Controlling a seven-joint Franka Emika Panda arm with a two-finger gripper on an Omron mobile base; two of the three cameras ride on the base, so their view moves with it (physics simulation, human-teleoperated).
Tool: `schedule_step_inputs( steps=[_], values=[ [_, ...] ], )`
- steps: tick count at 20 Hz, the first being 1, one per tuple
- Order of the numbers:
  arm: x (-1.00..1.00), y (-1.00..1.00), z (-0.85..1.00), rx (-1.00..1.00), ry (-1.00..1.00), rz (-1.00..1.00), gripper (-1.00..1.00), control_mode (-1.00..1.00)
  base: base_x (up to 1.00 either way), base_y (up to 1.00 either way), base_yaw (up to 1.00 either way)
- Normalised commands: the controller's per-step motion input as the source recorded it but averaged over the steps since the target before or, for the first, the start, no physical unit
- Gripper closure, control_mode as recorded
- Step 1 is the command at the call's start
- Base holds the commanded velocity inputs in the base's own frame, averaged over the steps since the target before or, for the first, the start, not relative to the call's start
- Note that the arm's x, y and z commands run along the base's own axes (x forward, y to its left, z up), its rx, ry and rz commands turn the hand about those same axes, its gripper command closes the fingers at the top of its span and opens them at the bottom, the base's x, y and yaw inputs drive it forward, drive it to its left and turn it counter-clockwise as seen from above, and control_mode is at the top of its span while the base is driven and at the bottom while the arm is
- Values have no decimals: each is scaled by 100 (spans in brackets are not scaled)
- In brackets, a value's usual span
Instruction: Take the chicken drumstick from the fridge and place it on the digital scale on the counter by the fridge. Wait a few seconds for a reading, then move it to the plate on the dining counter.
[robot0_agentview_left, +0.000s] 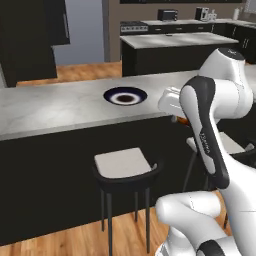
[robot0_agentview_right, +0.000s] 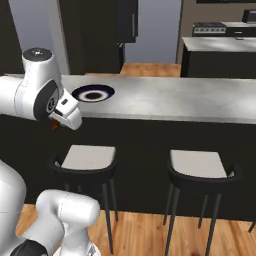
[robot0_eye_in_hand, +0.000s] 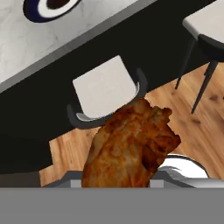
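Observation:
My gripper (robot0_agentview_left: 180, 119) is shut on the chicken drumstick (robot0_eye_in_hand: 131, 144), a glossy reddish-brown lump that covers the fingertips in the hand view. A small orange bit of the drumstick (robot0_agentview_right: 54, 124) peeks out under the white hand. The hand hangs at the near edge of the dining counter (robot0_agentview_left: 50, 107), about level with its top, above the stools. The plate (robot0_agentview_left: 107, 95), navy-rimmed with a white ring, lies on the marbled top further in and to the hand's left; the plate (robot0_agentview_right: 78, 93) sits just behind the hand in the right base view.
Pale-seated black stools (robot0_agentview_left: 122, 164) (robot0_agentview_right: 200, 165) stand along the counter's plain black front, one stool (robot0_eye_in_hand: 105, 85) directly below the hand. Beyond the counter are a wooden floor, a black island (robot0_agentview_left: 175, 50) and dark cabinets.

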Motion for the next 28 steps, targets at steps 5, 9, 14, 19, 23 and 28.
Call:
schedule_step_inputs(
  steps=[5,9,14,19,23,28],
  values=[
    [0,0,0,0,0,0,100,100,92,46,-27],
    [0,0,0,0,0,0,100,100,70,57,-24],
    [48,20,10,-2,0,-7,100,-100,10,12,-4],
    [97,1,25,0,0,4,100,-100,0,0,0],
    [100,28,-1,0,3,14,100,-100,0,0,0],
    [92,55,-28,-3,5,12,100,-100,0,0,0]
  ],
)
